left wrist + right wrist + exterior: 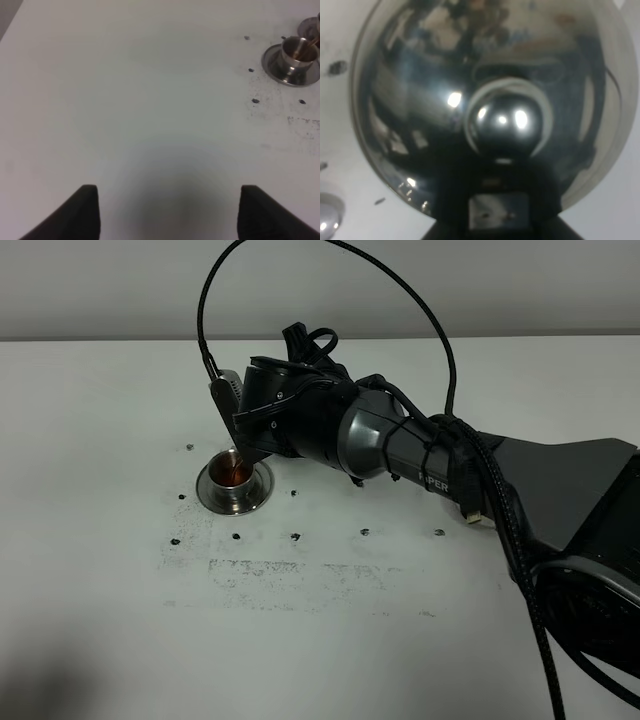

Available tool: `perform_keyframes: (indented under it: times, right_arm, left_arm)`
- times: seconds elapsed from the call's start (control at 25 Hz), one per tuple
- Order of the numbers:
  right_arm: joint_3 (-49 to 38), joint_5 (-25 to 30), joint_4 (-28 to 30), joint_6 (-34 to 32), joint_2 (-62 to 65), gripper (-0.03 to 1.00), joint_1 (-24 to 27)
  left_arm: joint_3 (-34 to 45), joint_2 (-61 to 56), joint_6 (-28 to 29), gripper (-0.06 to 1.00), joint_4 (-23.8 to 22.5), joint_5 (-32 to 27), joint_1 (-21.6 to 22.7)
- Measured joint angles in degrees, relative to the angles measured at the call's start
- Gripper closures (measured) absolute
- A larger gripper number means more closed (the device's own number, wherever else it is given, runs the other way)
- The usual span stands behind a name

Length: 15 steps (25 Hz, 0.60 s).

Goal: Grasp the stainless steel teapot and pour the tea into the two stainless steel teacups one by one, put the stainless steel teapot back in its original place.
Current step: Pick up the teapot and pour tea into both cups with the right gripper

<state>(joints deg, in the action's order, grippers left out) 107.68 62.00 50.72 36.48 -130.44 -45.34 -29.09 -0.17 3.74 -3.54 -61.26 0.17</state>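
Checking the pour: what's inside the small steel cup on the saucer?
Reddish-brown tea shows inside the small shiny steel cup. Its depth cannot be seen; the black robot arm covers part of the rim.

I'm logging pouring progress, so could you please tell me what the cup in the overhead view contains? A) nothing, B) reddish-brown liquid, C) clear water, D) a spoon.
B, since the cup standing on its saucer shows reddish-brown liquid inside.
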Motion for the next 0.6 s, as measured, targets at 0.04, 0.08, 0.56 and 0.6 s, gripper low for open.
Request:
perform_keyframes:
  times: [0.04,0.08,0.56,0.6]
  right_arm:
    - [0.0,0.0,0.3,-0.1,0.0,0.79,0.0]
    - [0.0,0.0,0.5,-0.2,0.0,0.79,-0.1]
    - [0.0,0.3,2.9,-0.1,0.0,0.79,-1.2]
    - [0.0,0.3,3.5,-0.1,0.0,0.79,-1.4]
  left_arm:
    - [0.0,0.0,0.0,0.38,0.0,0.0,0.0]
    - [0.0,0.0,0.0,0.38,0.0,0.0,0.0]
    - [0.0,0.0,0.0,0.38,0.0,0.0,0.0]
    - [0.0,0.0,0.0,0.38,0.0,0.0,0.0]
